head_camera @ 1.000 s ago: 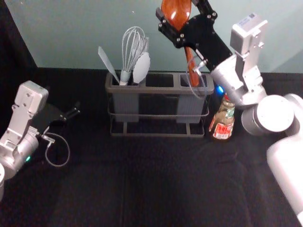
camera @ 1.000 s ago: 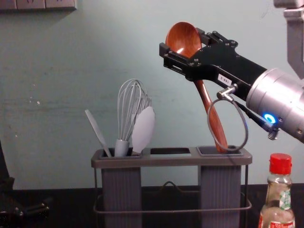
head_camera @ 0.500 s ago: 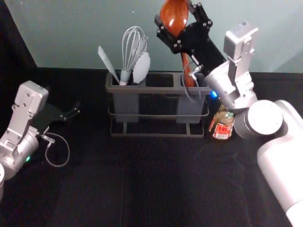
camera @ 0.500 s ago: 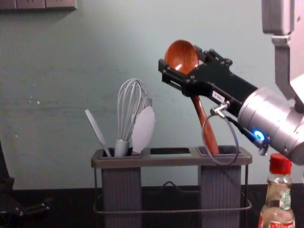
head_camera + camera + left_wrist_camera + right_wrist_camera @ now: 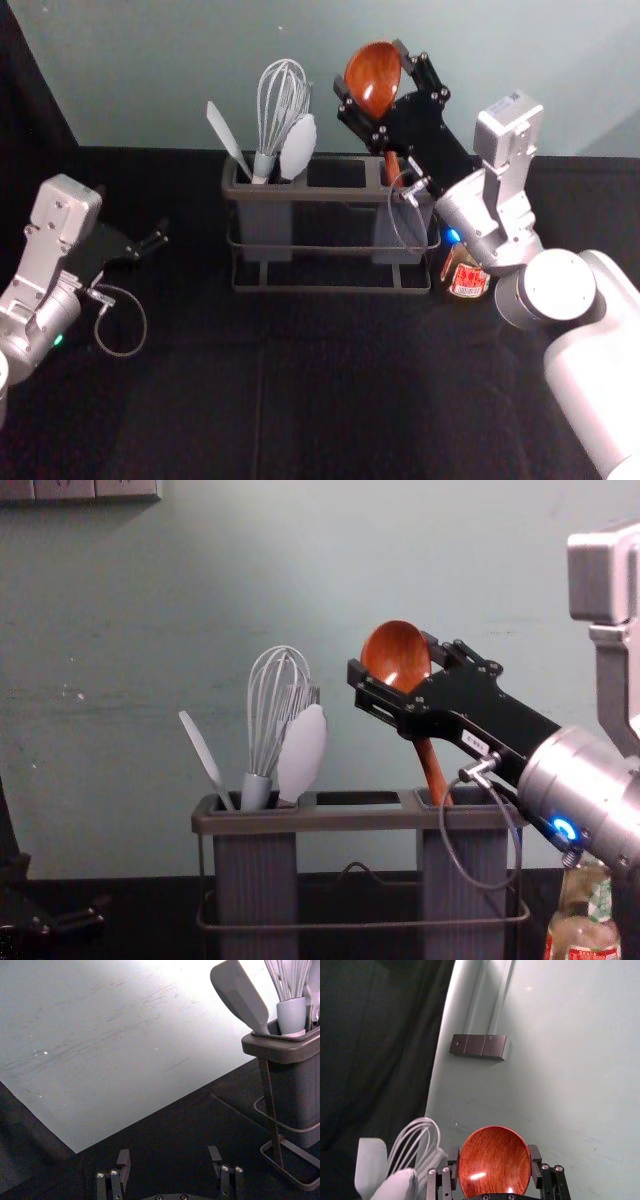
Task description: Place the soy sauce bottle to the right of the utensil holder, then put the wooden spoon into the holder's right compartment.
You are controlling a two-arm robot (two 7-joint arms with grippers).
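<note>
Reddish-brown wooden spoon point(image 5: 395, 656): sits upper right of centre in the chest view, and its bowl is lower than half a second ago. More of the handle has dropped into the right compartment point(image 5: 460, 900), so I'd call this the insertion, nearly finished.
Right gripper point(image 5: 393, 655): fingers pinching the spoon by the bowl, one on each side. I'd say ease down a bit more, then let go.
Right arm point(image 5: 585, 785): comes in from the right edge, slanting up and left, wrist below the fingers. The spoon leans a little, bowl toward the left, so it might rub the rim or tip on release.
Dark grey two-cup utensil holder point(image 5: 360, 822): upright mid-frame, pale whisk point(image 5: 275, 715) and white spatula point(image 5: 302, 755) in its left cup.
Glass soy sauce bottle with red label point(image 5: 468, 280): standing just right of the holder, partly behind the arm. Looks like that half is done.
Left gripper point(image 5: 168, 1151): idle at the left edge of the head view, fingers spread, nothing between them.
</note>
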